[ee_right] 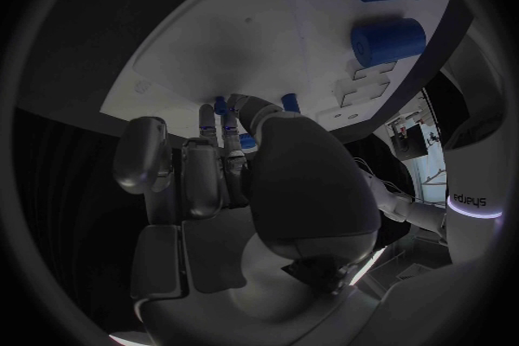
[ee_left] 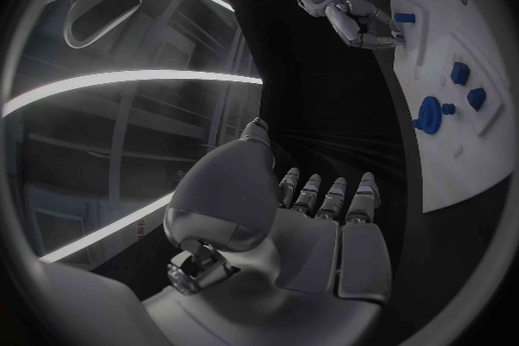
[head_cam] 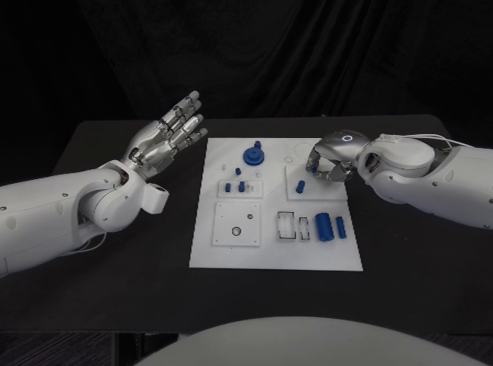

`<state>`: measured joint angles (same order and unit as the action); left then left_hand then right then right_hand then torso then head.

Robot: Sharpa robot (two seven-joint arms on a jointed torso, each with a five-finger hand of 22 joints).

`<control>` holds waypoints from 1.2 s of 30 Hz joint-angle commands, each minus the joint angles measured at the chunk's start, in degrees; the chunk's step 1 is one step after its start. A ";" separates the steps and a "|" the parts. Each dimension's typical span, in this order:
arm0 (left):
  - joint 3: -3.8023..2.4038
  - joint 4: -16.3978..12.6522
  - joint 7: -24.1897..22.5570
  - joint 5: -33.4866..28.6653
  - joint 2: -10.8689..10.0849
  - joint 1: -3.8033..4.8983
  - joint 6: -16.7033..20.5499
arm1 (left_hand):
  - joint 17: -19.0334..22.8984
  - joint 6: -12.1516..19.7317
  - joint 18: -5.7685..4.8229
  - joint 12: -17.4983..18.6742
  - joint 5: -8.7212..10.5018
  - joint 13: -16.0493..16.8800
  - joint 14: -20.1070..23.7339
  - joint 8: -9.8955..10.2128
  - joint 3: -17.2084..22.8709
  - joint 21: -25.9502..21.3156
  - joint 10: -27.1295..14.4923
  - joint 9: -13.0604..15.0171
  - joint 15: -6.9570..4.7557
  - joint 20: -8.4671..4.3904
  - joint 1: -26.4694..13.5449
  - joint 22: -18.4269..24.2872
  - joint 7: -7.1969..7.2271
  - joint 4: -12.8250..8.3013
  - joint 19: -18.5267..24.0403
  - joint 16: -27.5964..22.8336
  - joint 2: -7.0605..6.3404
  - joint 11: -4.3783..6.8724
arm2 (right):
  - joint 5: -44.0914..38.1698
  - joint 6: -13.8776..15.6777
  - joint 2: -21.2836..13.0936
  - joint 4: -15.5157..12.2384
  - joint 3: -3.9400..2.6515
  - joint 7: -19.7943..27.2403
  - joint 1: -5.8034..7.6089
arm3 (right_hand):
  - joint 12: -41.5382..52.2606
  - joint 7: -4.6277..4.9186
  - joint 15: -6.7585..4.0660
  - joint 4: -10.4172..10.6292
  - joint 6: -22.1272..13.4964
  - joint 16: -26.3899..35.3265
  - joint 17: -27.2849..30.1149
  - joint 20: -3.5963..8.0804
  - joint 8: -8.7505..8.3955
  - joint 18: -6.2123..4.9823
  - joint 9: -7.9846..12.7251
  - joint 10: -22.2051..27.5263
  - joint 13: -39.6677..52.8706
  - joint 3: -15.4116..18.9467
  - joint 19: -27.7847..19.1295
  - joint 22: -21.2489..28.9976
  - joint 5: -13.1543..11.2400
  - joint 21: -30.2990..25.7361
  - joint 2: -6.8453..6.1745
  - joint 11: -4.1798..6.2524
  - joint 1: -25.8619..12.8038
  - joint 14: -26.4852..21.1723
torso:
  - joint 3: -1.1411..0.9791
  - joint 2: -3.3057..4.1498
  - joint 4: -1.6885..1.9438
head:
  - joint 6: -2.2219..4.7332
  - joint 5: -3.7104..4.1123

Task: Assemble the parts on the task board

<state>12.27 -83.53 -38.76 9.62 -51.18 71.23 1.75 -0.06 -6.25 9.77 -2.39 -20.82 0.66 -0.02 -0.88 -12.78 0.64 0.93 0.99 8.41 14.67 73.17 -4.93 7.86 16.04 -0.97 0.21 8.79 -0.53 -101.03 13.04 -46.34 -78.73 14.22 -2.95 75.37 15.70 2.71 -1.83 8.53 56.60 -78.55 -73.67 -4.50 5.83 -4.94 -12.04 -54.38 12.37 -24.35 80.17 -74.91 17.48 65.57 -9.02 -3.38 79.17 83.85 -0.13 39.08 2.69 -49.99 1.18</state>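
The white task board (head_cam: 278,248) lies in the middle of the black table. A round blue knob (head_cam: 253,156) stands near its far edge, small blue pieces (head_cam: 234,185) sit below it, and two blue cylinders (head_cam: 325,226) lie at the right. My right hand (head_cam: 333,160) hovers over the board's far right with its fingers curled down, just beside a small blue peg (head_cam: 301,185). In the right wrist view its fingers (ee_right: 206,164) bend toward the board (ee_right: 216,43), with blue bits between them. My left hand (head_cam: 169,137) is raised left of the board, fingers spread, holding nothing.
White recessed plates (head_cam: 238,223) and slotted holders (head_cam: 294,226) sit on the board's near half. Bare black table (head_cam: 423,267) lies on both sides of the board. The left wrist view shows my left hand (ee_left: 314,225), the board (ee_left: 465,164) and my right hand (ee_left: 362,22).
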 commanded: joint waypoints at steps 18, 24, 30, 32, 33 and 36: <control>-0.05 0.32 -2.63 -0.07 0.25 -0.32 -1.63 | 0.00 -1.38 0.55 -0.67 -2.62 0.11 -0.12 -0.49 0.06 0.43 0.09 0.27 0.90 1.17 1.81 -0.81 -1.67 -0.91 -0.32 -0.14 0.58 -1.12 | -0.49 1.02 0.95 1.76 -0.05 1.19 -0.55 | 0.29 2.48 -0.85 -2.51 2.92 0.96 1.19 0.79 1.84 0.09 -1.90 -3.95 -0.89 -0.93 -0.04 -8.73 0.01 -0.82 1.18 0.90 1.77 0.08 | 0.13 -0.05 -0.10 | -0.01 -0.70; -0.05 0.39 -2.46 -0.07 0.30 -0.36 -1.72 | -0.05 -1.59 0.56 -0.84 -4.34 0.15 -0.25 -0.53 0.22 0.53 0.17 0.29 1.20 1.57 2.73 -1.08 -2.12 -1.63 -0.55 -0.08 0.88 -1.56 | -0.49 1.71 1.07 2.11 -0.05 1.44 -0.56 | 0.37 2.63 -0.88 -3.28 3.54 1.20 1.45 0.86 2.18 0.10 -2.35 -5.08 -1.09 -1.23 -0.06 -8.72 -0.01 -0.89 1.75 0.87 2.48 0.01 | 0.12 -0.02 0.03 | -0.01 -0.71; -0.05 0.48 -2.30 -0.07 0.36 -0.41 -1.86 | -0.09 -1.73 0.56 -0.93 -5.81 0.17 -0.34 -0.55 0.39 0.61 0.22 0.31 1.32 1.70 3.37 -1.31 -2.34 -2.25 -0.75 -0.03 1.19 -1.76 | -0.49 2.17 1.08 2.25 -0.05 1.56 -0.56 | 0.39 2.66 -0.88 -3.46 3.71 1.37 1.67 0.87 2.27 0.08 -2.47 -5.40 -1.15 -1.26 -0.10 -8.70 -0.02 -0.98 1.85 0.86 2.62 -0.06 | 0.09 -0.04 0.03 | -0.01 -0.70; -0.05 0.50 -2.25 -0.07 0.36 -0.43 -1.90 | -0.11 -1.85 0.55 -0.99 -6.16 0.18 -0.38 -0.57 0.43 0.64 0.25 0.33 1.37 1.74 3.52 -1.41 -2.42 -2.41 -0.82 -0.01 1.27 -1.84 | -0.49 2.45 1.01 2.20 -0.05 1.58 -0.56 | 0.39 2.67 -0.88 -3.47 3.72 1.37 1.67 0.87 2.27 0.07 -2.48 -5.42 -1.15 -1.25 -0.12 -8.68 -0.03 -1.04 1.85 0.86 2.62 -0.06 | 0.08 -0.02 0.01 | -0.01 -0.75; -0.05 0.51 -2.23 -0.07 0.36 -0.43 -1.91 | -0.12 -1.87 0.56 -1.04 -6.31 0.19 -0.42 -0.58 0.43 0.67 0.27 0.33 1.39 1.76 3.58 -1.54 -2.45 -2.48 -0.88 0.01 1.30 -1.89 | -0.49 2.54 0.99 2.18 -0.05 1.59 -0.56 | 0.39 2.67 -0.88 -3.47 3.72 1.37 1.67 0.87 2.27 0.07 -2.48 -5.42 -1.15 -1.25 -0.12 -8.68 -0.03 -1.04 1.85 0.86 2.62 -0.06 | 0.08 -0.01 0.01 | -0.01 -0.80; -0.05 0.56 -2.18 -0.07 0.30 -0.45 -1.94 | -0.13 -1.91 0.56 -1.07 -6.41 0.20 -0.45 -0.58 0.44 0.72 0.29 0.33 1.41 1.78 3.62 -1.69 -2.48 -2.52 -0.95 0.02 1.32 -1.94 | -0.49 2.95 0.86 2.02 -0.05 1.58 -0.55 | 0.39 2.69 -0.88 -3.48 3.77 1.41 1.72 0.88 2.29 0.07 -2.51 -5.52 -1.17 -1.22 -0.11 -8.69 -0.04 -1.02 1.84 0.84 2.59 -0.07 | 0.08 -0.01 -0.01 | -0.01 -1.00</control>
<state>12.27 -82.97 -38.78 9.59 -50.91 70.89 0.71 -0.10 -8.00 9.76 -3.27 -27.00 0.80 -0.64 -1.11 -12.45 1.09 1.25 1.23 9.43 16.30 76.34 -6.63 5.72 13.81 -1.79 0.21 10.14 -2.09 -101.03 14.28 -45.34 -76.68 14.22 -1.12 74.95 15.74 5.29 -2.26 5.36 59.97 -77.34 -72.00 -3.99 7.98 -4.95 -14.50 -59.48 11.24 -25.61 80.07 -74.93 17.44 64.90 -6.99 -2.56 81.21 83.86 -0.03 39.05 2.69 -49.99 0.27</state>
